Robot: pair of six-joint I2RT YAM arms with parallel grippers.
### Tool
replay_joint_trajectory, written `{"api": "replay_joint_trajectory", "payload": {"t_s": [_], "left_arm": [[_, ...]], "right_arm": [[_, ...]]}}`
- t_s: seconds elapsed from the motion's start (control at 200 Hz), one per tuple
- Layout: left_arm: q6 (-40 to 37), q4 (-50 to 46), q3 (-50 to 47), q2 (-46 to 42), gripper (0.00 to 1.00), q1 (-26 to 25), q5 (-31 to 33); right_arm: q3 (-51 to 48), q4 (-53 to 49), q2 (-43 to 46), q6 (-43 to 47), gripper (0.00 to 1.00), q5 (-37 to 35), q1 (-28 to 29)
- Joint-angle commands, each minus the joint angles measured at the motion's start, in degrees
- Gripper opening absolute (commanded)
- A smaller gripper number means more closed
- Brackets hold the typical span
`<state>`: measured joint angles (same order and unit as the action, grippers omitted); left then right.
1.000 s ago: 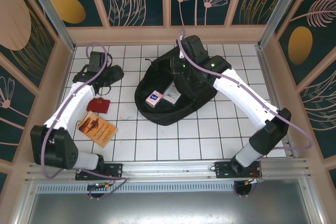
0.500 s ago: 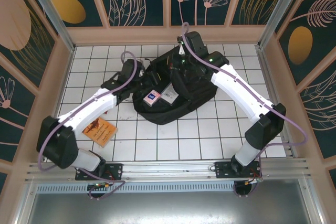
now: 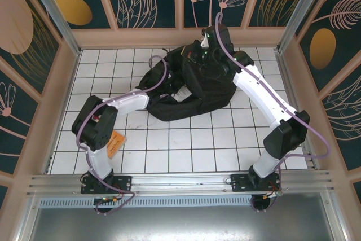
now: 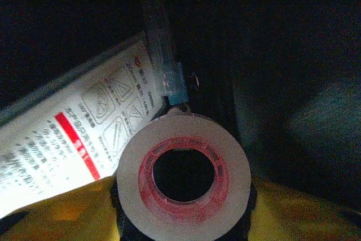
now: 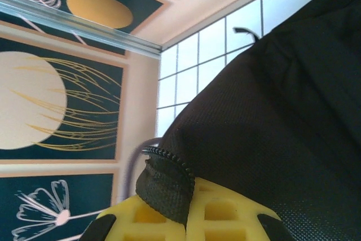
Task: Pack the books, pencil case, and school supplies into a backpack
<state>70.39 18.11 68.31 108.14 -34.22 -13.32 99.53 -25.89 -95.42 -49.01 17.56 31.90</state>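
Since half a second ago the left arm (image 3: 127, 103) has swung further right, and its far end is now buried in the backpack (image 3: 197, 91). The right gripper (image 3: 204, 49) has drawn the bag's upper edge toward the far edge of the tabletop (image 3: 169, 150), and the pink-white box in the opening is now hidden by the left gripper. The orange booklet (image 3: 115, 141) lies unmoved near the left edge, half under the arm's elbow.

Left wrist: inside the dark bag, the left gripper (image 4: 183, 227) has its yellow fingers (image 4: 56, 218) on either side of a pink-cored tape roll (image 4: 183, 176) — clamped or merely flanking, I cannot tell. A white printed card (image 4: 67, 145) and a blue-capped clear pen (image 4: 166, 77) lie just beyond.

Right wrist: the yellow fingers (image 5: 225, 213) are pressed together on a fold of zip-edged black fabric — the backpack's edge.
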Motion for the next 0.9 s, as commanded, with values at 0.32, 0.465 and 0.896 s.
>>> {"api": "replay_joint_trajectory", "payload": {"t_s": [0.32, 0.465, 0.896], "left_arm": [[-4.32, -7.05, 9.21, 0.76, 0.96, -0.94, 2.14], [-11.01, -21.45, 10.81, -5.21, 0.95, -0.89, 9.64], [-22.46, -42.76, 5.2, -28.3, 0.96, 3.56, 15.25]], "right_arm": [[2.48, 8.09, -0.01, -3.29, 0.0, 3.2, -0.25], [-0.01, 6.74, 1.63, -0.59, 0.0, -0.66, -2.07], [-10.45, 7.03, 4.62, 7.22, 0.0, -7.38, -2.63]]}}
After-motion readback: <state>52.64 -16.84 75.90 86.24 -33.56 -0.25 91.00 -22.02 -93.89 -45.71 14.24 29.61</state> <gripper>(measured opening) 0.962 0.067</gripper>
